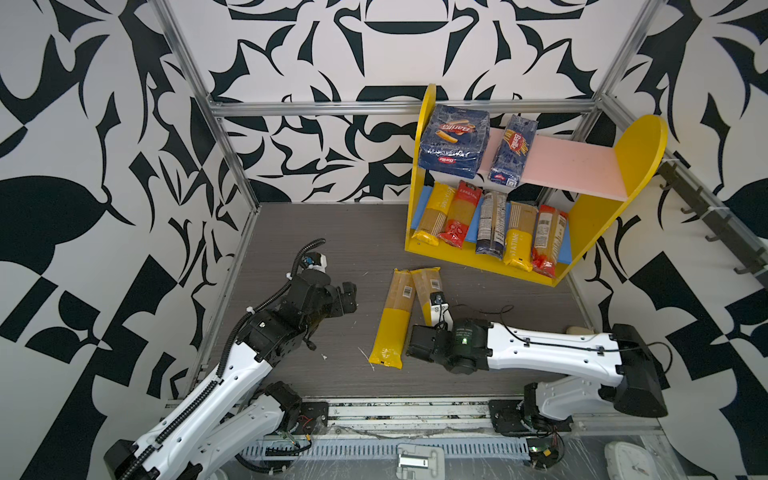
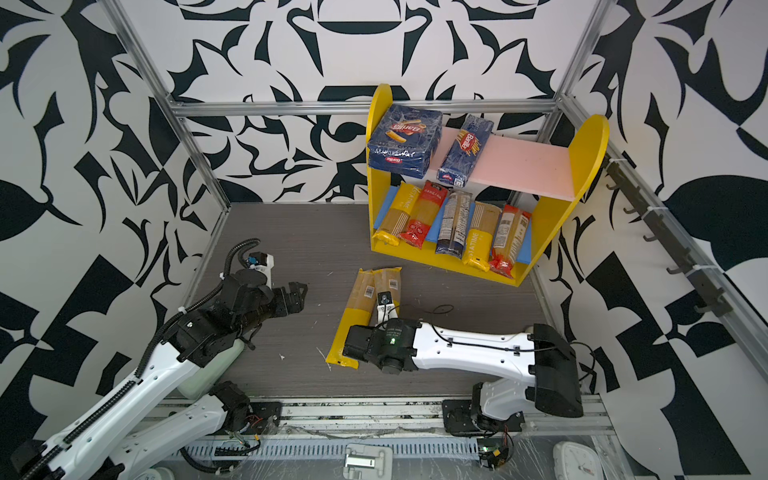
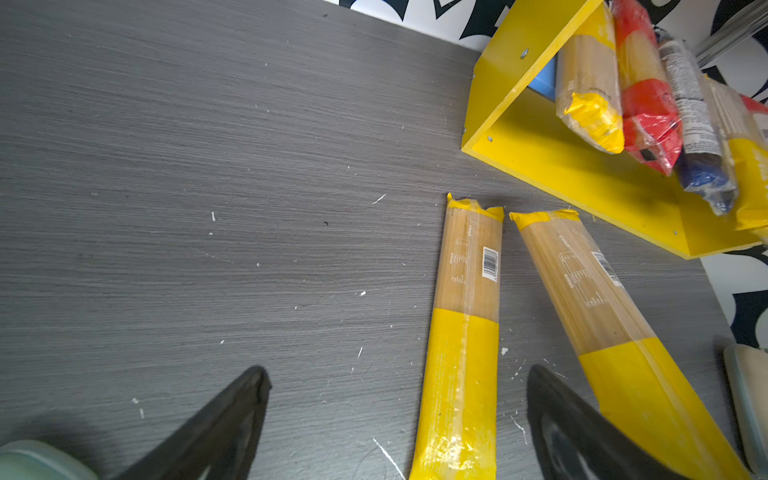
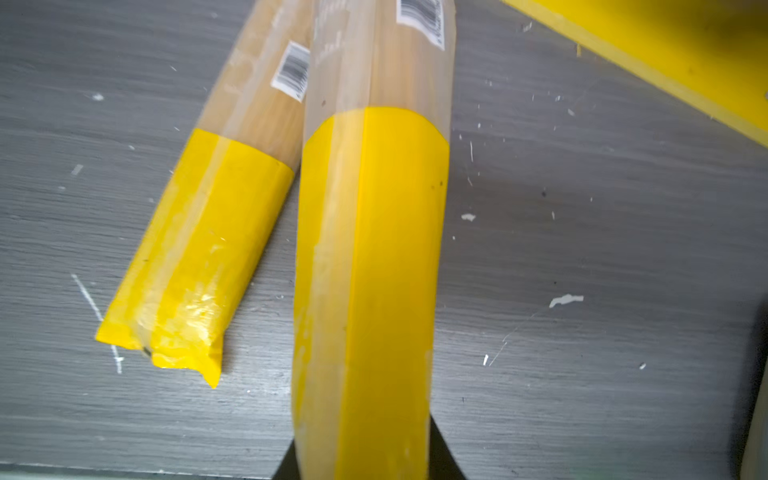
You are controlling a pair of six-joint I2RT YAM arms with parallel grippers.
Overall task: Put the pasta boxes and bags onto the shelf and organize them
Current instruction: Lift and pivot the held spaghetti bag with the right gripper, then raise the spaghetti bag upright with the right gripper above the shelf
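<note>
**Between the fingers of my right gripper: the held bag**

Between those dark fingers the held bag runs lengthwise away from me. They press on its yellow end from both sides, pinching it. Its clear part, with a barcode label, stretches beyond my fingertips toward the shelf. The bag's held end is off the table.

Just beside these fingers, on my left, the second bag lies flat on the grey table. In both top views the two bags sit close together at their far ends and spread apart toward me in a narrow V.

My left gripper is over bare table, well apart from both bags, its fingers spread wide. From those fingers the second bag is the nearer one, off to my right, with the held bag beyond it.

Far beyond both pairs of fingertips stands the shelf, with yellow side panels and a yellow base. On its pink upper board lie the wide box, against the left panel, and the narrow box near it on the right. On the blue lower board five bags lean side by side, their near ends reaching over the base. From my left to my right they are yellow, red, dark, yellow and red.
</note>
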